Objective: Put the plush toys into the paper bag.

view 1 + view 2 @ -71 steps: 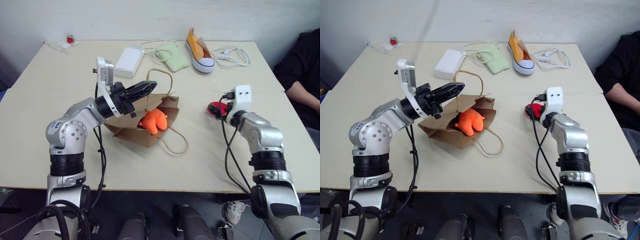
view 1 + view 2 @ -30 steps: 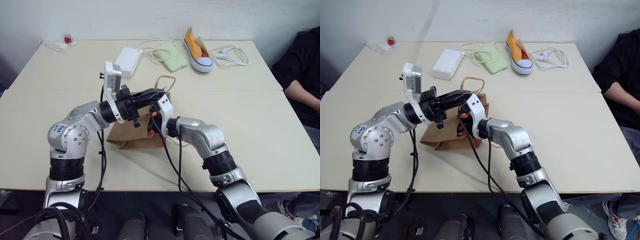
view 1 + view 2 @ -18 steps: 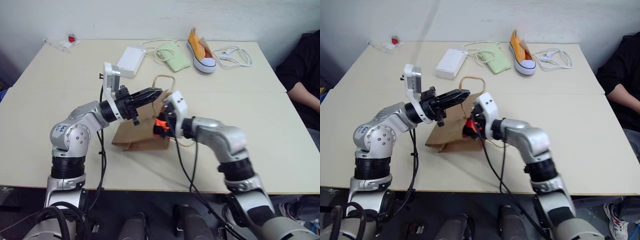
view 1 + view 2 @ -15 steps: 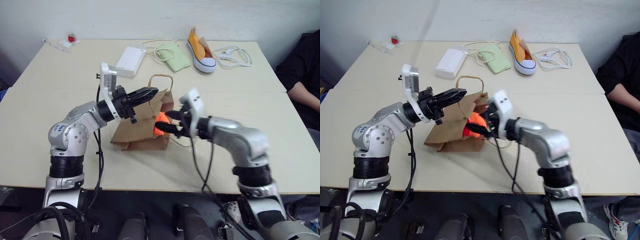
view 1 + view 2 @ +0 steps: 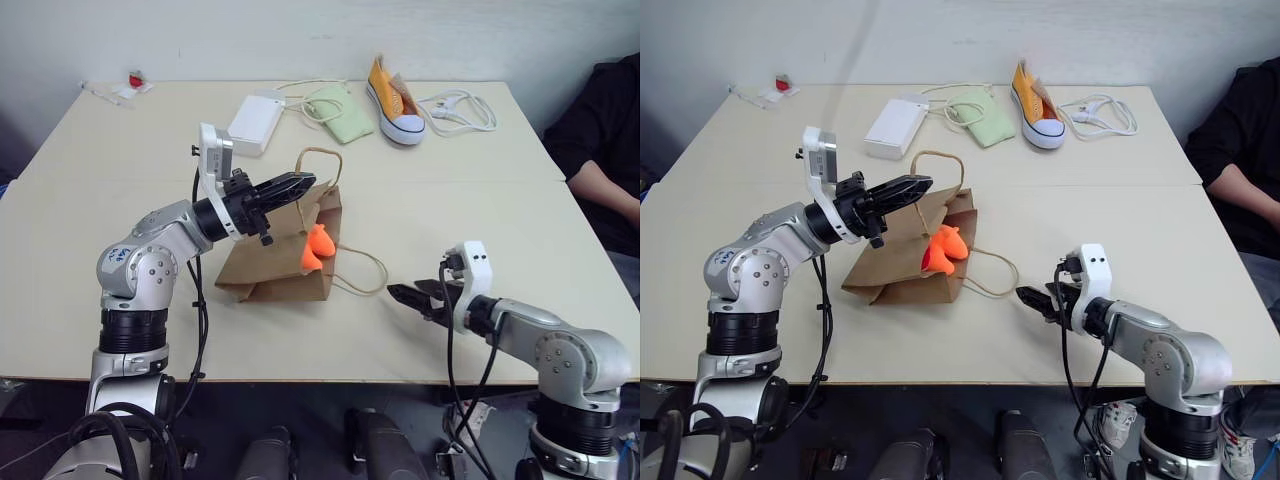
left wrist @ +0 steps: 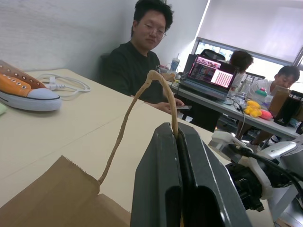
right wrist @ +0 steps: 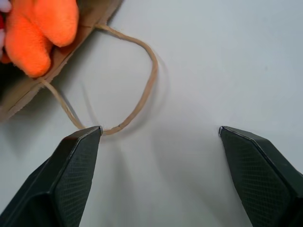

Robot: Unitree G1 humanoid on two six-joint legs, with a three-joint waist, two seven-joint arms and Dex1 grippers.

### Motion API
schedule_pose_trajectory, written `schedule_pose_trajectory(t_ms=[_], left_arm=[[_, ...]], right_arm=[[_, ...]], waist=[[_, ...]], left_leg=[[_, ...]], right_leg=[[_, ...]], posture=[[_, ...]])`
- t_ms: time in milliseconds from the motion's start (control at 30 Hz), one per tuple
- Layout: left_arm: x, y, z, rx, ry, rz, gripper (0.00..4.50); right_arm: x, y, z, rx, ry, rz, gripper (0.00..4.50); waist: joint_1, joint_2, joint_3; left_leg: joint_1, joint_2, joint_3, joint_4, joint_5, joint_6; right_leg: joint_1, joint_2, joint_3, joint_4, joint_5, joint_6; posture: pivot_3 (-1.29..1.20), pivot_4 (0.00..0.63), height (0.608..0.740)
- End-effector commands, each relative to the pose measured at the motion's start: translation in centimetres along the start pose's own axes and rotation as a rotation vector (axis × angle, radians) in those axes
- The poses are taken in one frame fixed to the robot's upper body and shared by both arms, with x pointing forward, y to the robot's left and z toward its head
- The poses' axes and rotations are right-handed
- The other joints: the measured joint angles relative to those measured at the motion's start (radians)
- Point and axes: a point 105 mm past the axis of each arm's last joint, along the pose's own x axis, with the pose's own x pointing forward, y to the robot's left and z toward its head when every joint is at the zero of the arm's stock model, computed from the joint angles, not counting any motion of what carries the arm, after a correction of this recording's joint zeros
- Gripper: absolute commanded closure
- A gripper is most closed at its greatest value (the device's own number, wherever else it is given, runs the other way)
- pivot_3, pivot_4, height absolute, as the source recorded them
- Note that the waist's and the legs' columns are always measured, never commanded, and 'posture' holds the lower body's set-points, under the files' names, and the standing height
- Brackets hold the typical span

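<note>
L tool (image 5: 305, 182) raised, fingers pinched tight; R tool (image 5: 402, 296) low, fingers wide apart.

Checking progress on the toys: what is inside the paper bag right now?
The orange plush toy pokes out of the paper bag mouth. A sliver of red shows beside it; the bag's paper wall hides the interior.

You are seeing a white box (image 5: 255, 122), a pale green pouch (image 5: 341, 111) and an orange-and-white sneaker (image 5: 394, 102) lying along the table's (image 5: 520, 230) far edge, with a white cable (image 5: 462, 108) lying beside the sneaker. A person (image 5: 603, 160) is sitting at the right.
</note>
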Motion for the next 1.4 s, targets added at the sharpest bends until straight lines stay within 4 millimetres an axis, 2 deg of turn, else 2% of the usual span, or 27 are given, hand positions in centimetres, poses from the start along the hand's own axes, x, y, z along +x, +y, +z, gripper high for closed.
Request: schedule_pose_trajectory(t_ms=[33,167,267,400,433,600,667,800,867,967,1100,1167,1300,1400], left_arm=[[0.4,-0.5,1.3,0.047,-0.017,-0.03,4.5],[0.5,-0.5,1.4,0.051,-0.014,-0.031,4.5],[0.5,-0.5,1.6,0.056,-0.012,-0.028,4.5],[0.3,-0.5,1.6,0.057,-0.01,-0.019,4.5],[0.2,-0.5,1.5,0.056,-0.008,-0.018,4.5],[0.2,-0.6,1.4,0.055,-0.013,-0.016,4.5],[0.7,-0.6,2.0,0.061,-0.045,-0.015,4.5],[1.5,-0.6,3.2,0.058,-0.107,-0.016,4.5],[1.8,-0.5,3.6,0.057,-0.126,-0.01,4.5],[2.7,-0.1,3.1,0.05,-0.131,-0.001,4.5],[4.6,0.1,1.1,0.032,-0.115,-0.006,4.5],[5.0,-0.2,0.9,0.027,-0.117,-0.026,4.5],[4.9,-0.1,1.2,0.031,-0.126,-0.025,4.5],[4.1,0.0,1.5,0.036,-0.127,-0.017,4.5]], right_arm=[[1.6,1.2,0.0,0.116,-0.03,0.084,0.83],[3.4,2.5,-0.1,0.219,-0.033,0.152,2.01],[4.0,3.3,-0.2,0.217,-0.023,0.173,2.97],[3.9,3.5,0.7,0.191,-0.074,0.18,4.36],[3.6,3.5,1.0,0.182,-0.092,0.183,4.48],[1.6,4.0,3.6,0.093,-0.184,0.224,4.48],[-0.8,4.6,6.9,0.012,-0.283,0.273,4.48],[-4.6,5.8,11.4,-0.105,-0.41,0.334,4.48],[-5.9,6.4,12.7,-0.163,-0.438,0.351,4.48],[-6.8,7.6,13.4,-0.291,-0.429,0.335,4.48],[-5.2,8.4,12.2,-0.459,-0.388,0.261,4.48],[-4.8,8.2,12.4,-0.484,-0.431,0.224,4.48],[-5.3,9.9,13.9,-0.465,-0.576,0.285,4.48],[-4.9,10.4,13.6,-0.508,-0.583,0.285,4.48]], waist=[[-0.001,0.0,0.0],[0.001,0.0,0.0],[0.001,0.0,0.0],[0.001,0.0,0.0],[0.001,0.0,0.0],[0.003,0.0,0.0],[0.004,0.001,0.001],[0.007,0.002,0.001],[0.008,0.001,0.001],[0.008,0.001,0.001],[0.009,0.001,0.001],[0.01,0.001,0.001],[0.009,0.001,0.001],[0.01,0.001,0.001]], left_leg=[[0.0,0.0,0.0,0.0,0.0,0.0],[0.0,0.0,0.0,0.0,0.0,0.0],[0.0,0.0,0.0,0.0,0.0,0.0],[0.0,0.0,0.0,0.0,0.0,0.0],[0.0,0.0,0.0,0.0,0.0,0.0],[-0.001,0.0,0.0,0.0,0.0,0.0],[-0.001,0.0,-0.001,0.0,0.0,0.0],[-0.002,0.0,-0.001,0.0,0.0,0.001],[-0.002,0.0,-0.001,0.0,0.0,0.001],[-0.002,0.0,-0.001,-0.001,0.0,0.001],[-0.002,0.0,-0.001,-0.002,0.0,0.001],[-0.002,0.0,-0.001,-0.002,0.001,0.001],[-0.002,0.0,0.0,-0.002,0.001,0.0],[-0.002,0.0,-0.001,-0.001,0.001,0.0]], right_leg=[[0.0,0.0,0.0,0.0,0.0,0.0],[0.0,0.0,0.0,0.001,0.0,0.0],[-0.001,0.0,0.0,0.001,0.0,0.0],[0.0,0.0,0.0,0.001,0.0,0.0],[0.0,0.0,0.0,0.001,0.0,0.0],[-0.001,0.0,0.0,0.001,0.0,0.0],[-0.001,0.0,0.0,0.0,0.0,0.0],[-0.001,-0.001,-0.001,0.0,0.0,0.0],[-0.001,-0.001,-0.002,-0.001,0.0,0.0],[0.0,-0.001,-0.002,-0.003,0.0,0.0],[0.0,0.0,-0.001,-0.004,0.0,0.0],[0.0,0.0,-0.001,-0.004,0.0,0.0],[0.0,0.0,-0.001,-0.004,0.0,0.001],[0.0,0.0,-0.001,-0.003,0.0,0.001]], posture=[[0.0,0.15,0.74],[0.0,0.15,0.74],[0.0,0.15,0.74],[0.0,0.15,0.74],[0.0,0.15,0.74],[0.0,0.15,0.74],[0.0,0.15,0.74],[0.0,0.15,0.74],[0.0,0.15,0.74],[0.0,0.15,0.74],[0.0,0.15,0.74],[0.0,0.15,0.74],[0.0,0.15,0.74],[0.0,0.15,0.74]])
